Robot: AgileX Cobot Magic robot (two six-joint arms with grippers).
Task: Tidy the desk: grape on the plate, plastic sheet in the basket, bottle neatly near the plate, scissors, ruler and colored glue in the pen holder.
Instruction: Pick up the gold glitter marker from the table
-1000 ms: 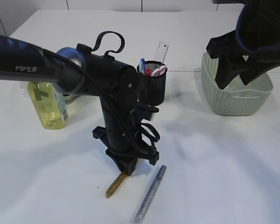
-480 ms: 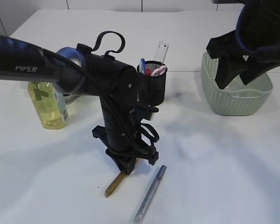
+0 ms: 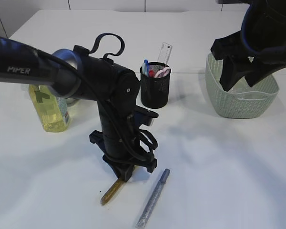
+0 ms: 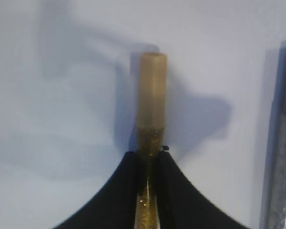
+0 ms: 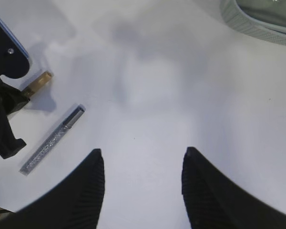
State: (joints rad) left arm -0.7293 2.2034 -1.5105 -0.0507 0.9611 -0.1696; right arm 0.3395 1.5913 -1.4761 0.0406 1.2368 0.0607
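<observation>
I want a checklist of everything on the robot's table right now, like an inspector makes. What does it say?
Surface: white table, bare around the things.
Job's things: gold glue stick pinched in the left gripper, its tip low by the table; silver glue stick lying flat beside it; pen holder upright with ruler and other things standing in it; yellow bottle upright at left; basket at right. Plate and grape: hidden behind the left arm.
Clutter: nothing seen.
Grippers: left shut on the gold glue stick; right gripper open, empty, hanging above the table.
Cables: black loops on the left arm.
Surroundings: nothing seen.
</observation>
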